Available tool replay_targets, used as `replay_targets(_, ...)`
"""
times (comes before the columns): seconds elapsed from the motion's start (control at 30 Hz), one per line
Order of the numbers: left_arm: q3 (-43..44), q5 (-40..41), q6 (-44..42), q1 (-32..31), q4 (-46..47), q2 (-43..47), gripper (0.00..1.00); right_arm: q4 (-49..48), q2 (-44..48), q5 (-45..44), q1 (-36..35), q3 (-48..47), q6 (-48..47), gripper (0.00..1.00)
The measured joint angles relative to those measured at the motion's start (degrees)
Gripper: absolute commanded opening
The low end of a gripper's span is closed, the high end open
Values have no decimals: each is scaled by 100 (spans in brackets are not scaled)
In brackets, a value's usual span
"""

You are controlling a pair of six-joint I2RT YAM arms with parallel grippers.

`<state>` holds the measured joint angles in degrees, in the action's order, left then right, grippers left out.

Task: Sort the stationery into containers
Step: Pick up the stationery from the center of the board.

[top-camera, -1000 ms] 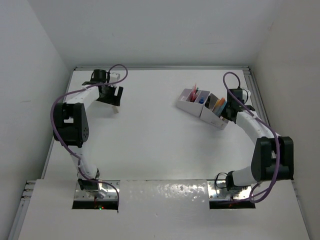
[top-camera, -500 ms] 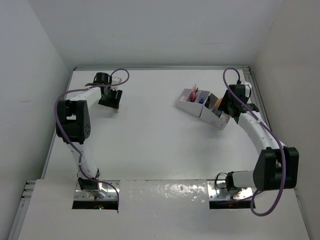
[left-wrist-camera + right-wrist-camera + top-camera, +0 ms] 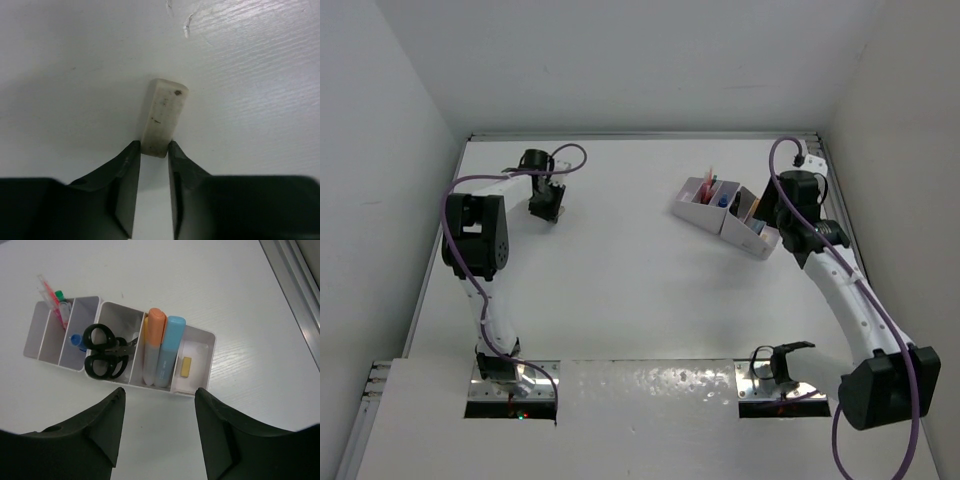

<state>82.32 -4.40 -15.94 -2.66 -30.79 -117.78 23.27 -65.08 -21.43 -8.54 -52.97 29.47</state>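
A whitish eraser [image 3: 164,117] lies on the table at the far left. My left gripper [image 3: 154,147] has its two fingertips pressed against the sides of the eraser's near end; from above, this left gripper [image 3: 544,203] hides it. My right gripper [image 3: 159,397] hangs open and empty above the right end of the white containers [image 3: 212,347]. The compartments hold a small yellow eraser [image 3: 186,366], an orange marker [image 3: 154,342], a blue marker [image 3: 169,352], black scissors [image 3: 102,355], a blue-capped bottle [image 3: 76,340] and pink pens [image 3: 50,295].
The containers [image 3: 725,215] sit at the back right, near the metal rail [image 3: 295,300] along the table's right edge. White walls close in the table on three sides.
My left jaws have narrowed onto the eraser. My right gripper has opened and lifted back from the containers, its arm stretching upward.
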Motion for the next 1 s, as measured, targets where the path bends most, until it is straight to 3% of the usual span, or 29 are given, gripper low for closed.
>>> replay_targets(0.07,0,28,-17,0,11,0,17,-2,133,-52,-33,0,-9,57)
replay_targets(0.17,0,70,-70,-28,15,0,0,17,258,-87,-61,0,-26,57)
replay_targets(0.4,-157,-125,-599,-90,138,122,0,243,376,-101,-205,26,-55,56)
replay_targets(0.57,-820,-699,-1403,-380,232,1176,0,426,323,177,-807,-68,9,57)
replay_targets(0.7,-195,-1648,-2087,-1027,-269,1869,0,107,-111,1126,-1268,-444,254,61)
replay_targets(0.83,518,-2452,-2271,-1556,-459,1996,0,-890,-614,2238,-1486,-481,787,62)
replay_targets(1.0,719,-2848,-2282,-1941,-911,1996,0,-1676,-1198,2811,-1843,-570,1241,59)
